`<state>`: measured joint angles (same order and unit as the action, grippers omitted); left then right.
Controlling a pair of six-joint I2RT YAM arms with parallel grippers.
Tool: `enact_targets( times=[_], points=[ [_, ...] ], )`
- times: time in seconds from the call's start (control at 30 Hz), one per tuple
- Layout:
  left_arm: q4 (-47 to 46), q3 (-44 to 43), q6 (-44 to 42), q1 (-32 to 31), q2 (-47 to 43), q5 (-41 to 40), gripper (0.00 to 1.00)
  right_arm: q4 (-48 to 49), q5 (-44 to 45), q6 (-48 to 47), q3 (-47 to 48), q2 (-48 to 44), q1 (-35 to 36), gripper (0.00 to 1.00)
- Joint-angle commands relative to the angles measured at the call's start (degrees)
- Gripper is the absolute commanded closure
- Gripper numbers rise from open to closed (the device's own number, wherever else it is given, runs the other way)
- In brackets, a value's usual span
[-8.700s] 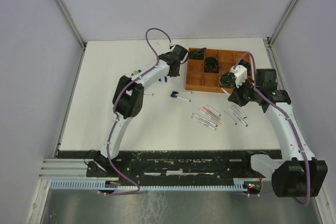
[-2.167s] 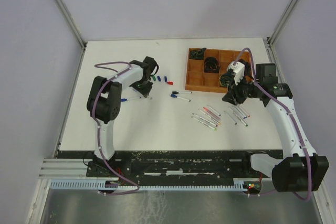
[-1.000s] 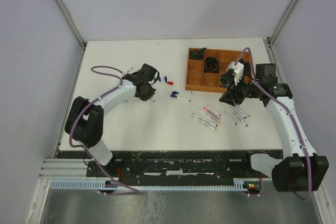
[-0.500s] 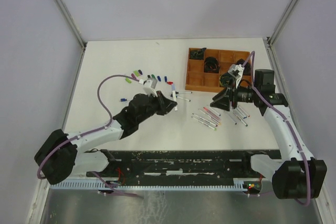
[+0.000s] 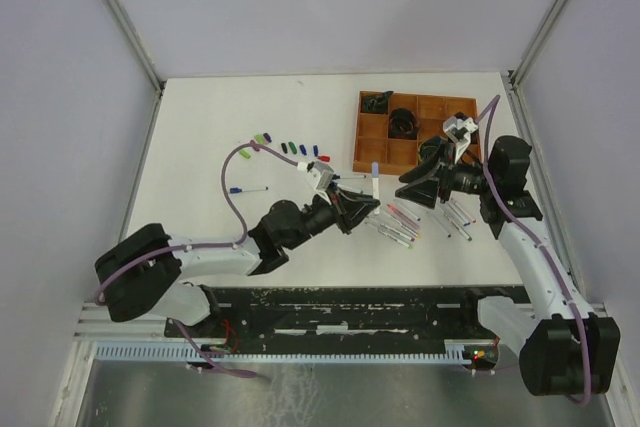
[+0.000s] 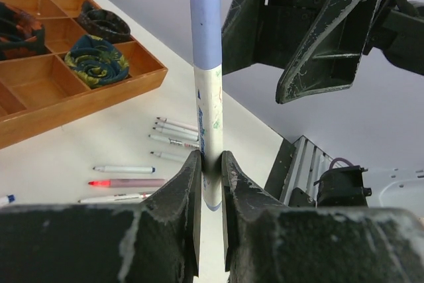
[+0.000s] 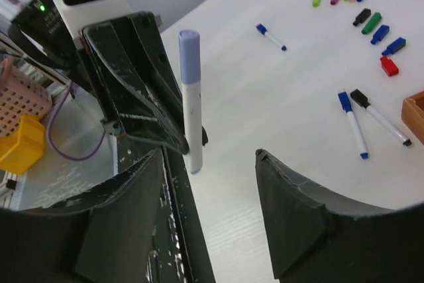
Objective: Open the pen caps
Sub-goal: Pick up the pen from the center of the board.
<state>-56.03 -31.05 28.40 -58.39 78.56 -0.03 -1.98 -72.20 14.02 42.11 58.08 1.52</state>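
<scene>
Top view first: got the left gripper (image 5: pixel 366 203) pinched tight on one pen (image 5: pixel 373 185), held out over the middle of the table (image 5: pixel 200 117) with the lavender cap (image 5: pixel 375 168) on its far end. Right gripper (image 5: pixel 408 185) just beside it, jaws spread, nothing in them. Also spotting a row of loose caps (image 5: pixel 290 148) off to the left, more pens (image 5: pixel 400 225) lying near the grippers, and the brown tray (image 5: pixel 357 152) behind.

Left wrist: looking straight at that pen (image 6: pixel 211 130), clamped low on the barrel, standing upright, cap (image 6: pixel 205 28) on and well clear of the grip. Right gripper (image 6: pixel 255 83) up close to the right of the cap, not touching it.

Right wrist: peering out between wide-apart fingers (image 7: pixel 298 230) at the pen (image 7: pixel 191 117), cap (image 7: pixel 189 51) on top. Can't tell whether it's inside the gap or a bit short of it.

Reckon this is the handover to the right gripper. Next up: getting the right jaws around the cap only, closing, then letting go with the left.
</scene>
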Motion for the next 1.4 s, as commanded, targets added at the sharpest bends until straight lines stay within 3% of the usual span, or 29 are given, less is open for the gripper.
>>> enact_targets(
  times=[0.0,0.07,0.2,0.57,1.37],
  points=[
    [-8.5,-4.5,-4.3,-2.3,2.7,-2.9,0.97,22.9,0.6,16.6,-3.5,-2.7,0.4,0.32],
    [-8.7,-5.9,-4.5,-3.0,4.0,-3.4,0.97,28.1,1.4,19.6,-5.2,-3.2,0.6,0.28],
    [-9.3,-7.7,-4.2,-3.9,6.0,-4.8,0.97,28.4,1.8,20.3,-5.6,-3.3,1.7,0.27],
    [-12.1,-9.5,-2.3,-5.1,9.9,-5.2,0.97,29.3,5.5,23.3,-6.4,-4.2,2.5,0.35],
    [-14.9,-12.9,0.4,-6.5,13.3,-6.9,0.97,24.8,6.7,17.0,-7.4,-4.8,4.5,0.68]
  ],
)
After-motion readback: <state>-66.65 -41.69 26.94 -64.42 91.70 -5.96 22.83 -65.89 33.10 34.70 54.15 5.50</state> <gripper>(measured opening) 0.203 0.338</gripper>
